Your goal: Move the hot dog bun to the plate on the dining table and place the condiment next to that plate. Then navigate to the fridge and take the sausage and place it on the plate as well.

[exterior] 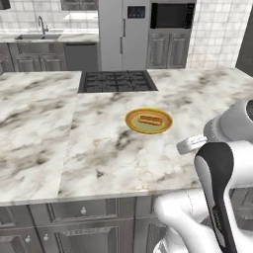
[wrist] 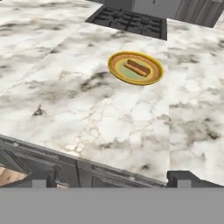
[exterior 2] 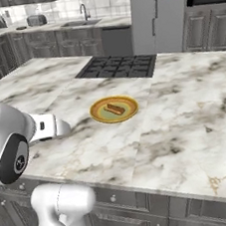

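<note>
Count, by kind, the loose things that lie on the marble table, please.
Plate: 1, yellow-gold
Hot dog bun: 1, lying on the plate
Total: 2 on the dining table

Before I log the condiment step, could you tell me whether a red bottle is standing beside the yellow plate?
No, the plate holds the hot dog bun, and the marble around it on the dining table is bare.

My own arm is hiding the near right corner of the worktop. The frame edge is cutting off the fridge top. The thing lying on the plate is looking long and brown.
</note>
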